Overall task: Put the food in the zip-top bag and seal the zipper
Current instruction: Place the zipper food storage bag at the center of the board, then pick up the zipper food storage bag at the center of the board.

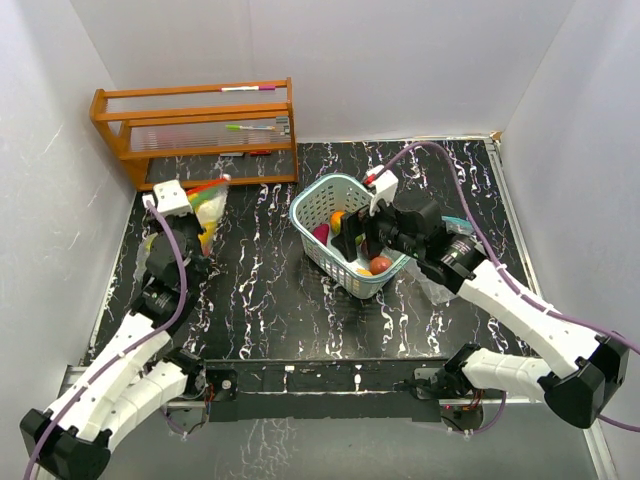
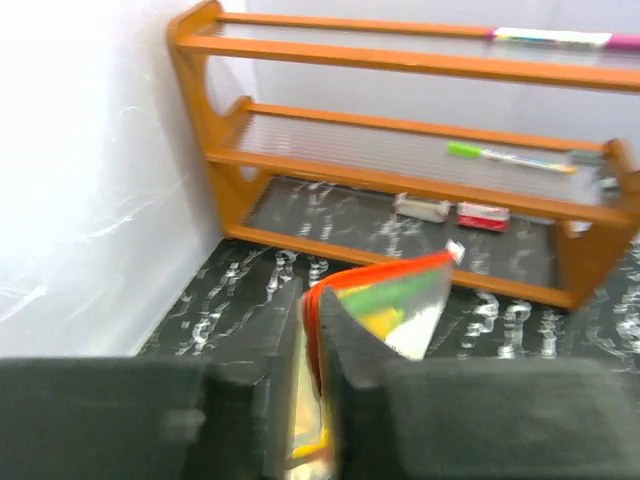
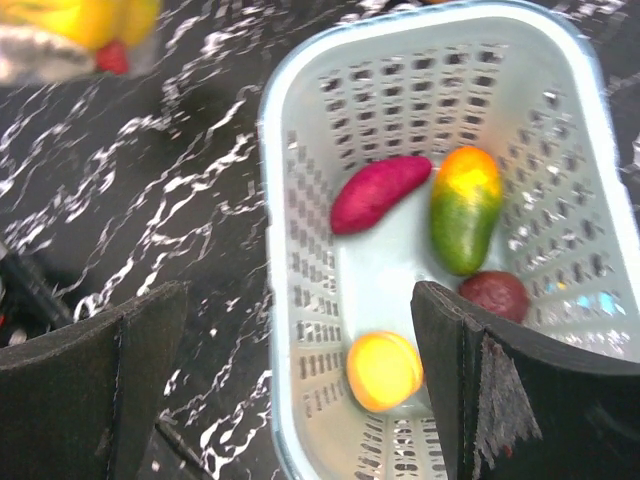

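The zip-top bag lies at the left, with yellow and green food inside and a red zipper strip. My left gripper is shut on the bag's red zipper edge, its jaws pinching it. The teal mesh basket holds a green-orange mango, a magenta oblong piece, a dark red round fruit and an orange round fruit. My right gripper hovers open and empty over the basket, with its fingers astride the near wall.
A wooden two-shelf rack stands at the back left, with markers on its shelves and small packets under it. White walls close in on the left, back and right. The bag also shows at the top left of the right wrist view.
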`<action>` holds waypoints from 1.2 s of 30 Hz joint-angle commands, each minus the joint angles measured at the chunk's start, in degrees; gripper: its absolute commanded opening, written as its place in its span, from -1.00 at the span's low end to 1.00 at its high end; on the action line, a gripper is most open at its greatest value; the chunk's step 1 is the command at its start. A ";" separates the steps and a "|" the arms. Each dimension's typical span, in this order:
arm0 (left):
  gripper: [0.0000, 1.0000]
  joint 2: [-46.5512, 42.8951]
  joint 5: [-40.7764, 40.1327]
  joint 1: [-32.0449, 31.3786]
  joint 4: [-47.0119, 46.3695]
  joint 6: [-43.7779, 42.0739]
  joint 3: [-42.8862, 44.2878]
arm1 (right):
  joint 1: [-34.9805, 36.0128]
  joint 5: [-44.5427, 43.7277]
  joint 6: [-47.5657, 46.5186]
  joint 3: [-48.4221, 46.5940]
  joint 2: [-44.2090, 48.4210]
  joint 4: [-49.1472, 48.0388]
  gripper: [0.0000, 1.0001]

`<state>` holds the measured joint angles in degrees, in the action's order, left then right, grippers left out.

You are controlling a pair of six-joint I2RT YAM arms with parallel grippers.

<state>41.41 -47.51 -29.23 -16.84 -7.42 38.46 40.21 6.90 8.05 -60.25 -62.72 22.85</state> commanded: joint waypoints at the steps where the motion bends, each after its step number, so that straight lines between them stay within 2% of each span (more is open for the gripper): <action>1: -0.48 4.97 -4.89 4.34 0.80 3.01 3.55 | -2.46 -12.67 6.28 -1.11 1.75 0.11 0.97; 4: 0.45 7.04 -0.10 8.78 8.55 12.38 5.12 | -4.48 -12.48 8.22 -0.30 3.06 0.32 0.97; 5: 0.83 7.21 1.00 9.03 9.15 13.58 5.10 | -4.97 -12.56 8.78 -0.19 3.26 0.58 0.97; 6: 0.93 7.15 1.23 9.14 8.83 13.94 4.81 | -5.42 -12.92 9.40 -0.17 3.34 1.07 0.97; 10: 0.95 5.99 2.55 9.14 8.60 14.28 4.94 | -7.97 -18.87 14.02 0.00 4.18 3.92 0.97; 12: 0.95 4.58 6.55 9.18 8.69 14.51 5.34 | -10.57 -21.67 16.95 0.11 4.35 5.77 0.97; 15: 0.95 1.22 18.38 9.17 7.10 14.57 5.59 | -16.24 -23.53 19.78 1.08 4.13 7.96 0.97; 19: 0.95 -2.15 34.41 9.19 5.50 16.18 6.00 | -26.12 -19.46 21.68 4.46 2.99 7.93 0.97; 25: 0.95 -2.73 57.45 8.23 4.58 19.43 5.44 | -33.77 -18.74 23.99 7.56 -0.42 8.24 0.97; 27: 0.95 -3.35 59.35 7.68 3.58 19.38 4.18 | -34.75 -19.45 24.18 8.50 -0.42 8.35 0.97; 33: 0.95 -3.82 58.42 6.03 4.52 17.08 2.76 | -35.10 -26.34 23.68 9.84 1.19 11.52 0.97; 36: 0.95 -3.38 59.43 5.39 4.39 16.87 2.63 | -35.16 -24.20 21.96 11.44 1.32 11.09 0.97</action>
<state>38.35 8.58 -23.03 -11.03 10.31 41.12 5.43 -15.66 31.22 -50.00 -63.22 34.59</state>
